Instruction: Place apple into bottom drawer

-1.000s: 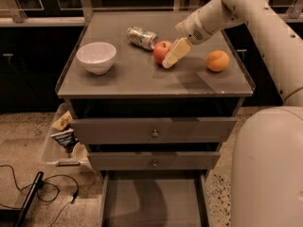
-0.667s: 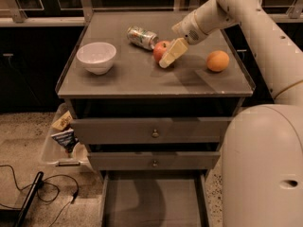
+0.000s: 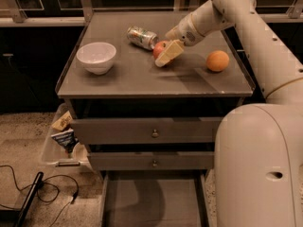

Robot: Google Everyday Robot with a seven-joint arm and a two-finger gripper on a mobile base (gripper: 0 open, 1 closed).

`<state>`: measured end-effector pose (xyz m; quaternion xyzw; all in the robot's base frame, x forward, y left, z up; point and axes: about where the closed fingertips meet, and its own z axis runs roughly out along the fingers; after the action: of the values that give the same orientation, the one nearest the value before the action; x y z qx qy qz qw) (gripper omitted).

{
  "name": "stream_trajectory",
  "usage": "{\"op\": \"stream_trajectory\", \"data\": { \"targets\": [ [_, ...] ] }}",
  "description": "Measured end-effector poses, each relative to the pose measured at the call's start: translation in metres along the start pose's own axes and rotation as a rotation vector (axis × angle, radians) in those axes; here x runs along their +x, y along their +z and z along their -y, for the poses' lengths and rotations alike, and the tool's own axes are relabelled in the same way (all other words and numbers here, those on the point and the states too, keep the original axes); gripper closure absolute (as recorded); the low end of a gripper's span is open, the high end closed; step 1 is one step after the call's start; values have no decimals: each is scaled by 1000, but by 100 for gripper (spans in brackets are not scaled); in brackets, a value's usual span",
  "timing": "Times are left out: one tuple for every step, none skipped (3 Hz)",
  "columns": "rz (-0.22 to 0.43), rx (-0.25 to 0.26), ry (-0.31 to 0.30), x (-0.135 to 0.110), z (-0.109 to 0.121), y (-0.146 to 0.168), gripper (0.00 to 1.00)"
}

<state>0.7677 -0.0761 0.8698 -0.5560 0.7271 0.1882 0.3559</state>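
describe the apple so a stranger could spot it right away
On the grey cabinet top, look toward the back, just right of the tipped can. The apple sits there with the tool right at it. It is red, unlike the plain orange fruit farther right.

Dim; shadow under jaws by apple (image 3: pixel 159 46)

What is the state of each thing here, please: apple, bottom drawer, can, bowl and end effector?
apple: resting on the tabletop, partly hidden.
bottom drawer: pulled open, floor bare.
can: lying on its side.
bowl: upright, empty.
end effector: at the apple.
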Motion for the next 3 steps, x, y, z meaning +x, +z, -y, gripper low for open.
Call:
{"op": "stream_trajectory", "data": {
  "targets": [
    [0,0,0,0,0,0,42],
    [0,0,0,0,0,0,65],
    [0,0,0,0,0,0,88]
  ]
}}
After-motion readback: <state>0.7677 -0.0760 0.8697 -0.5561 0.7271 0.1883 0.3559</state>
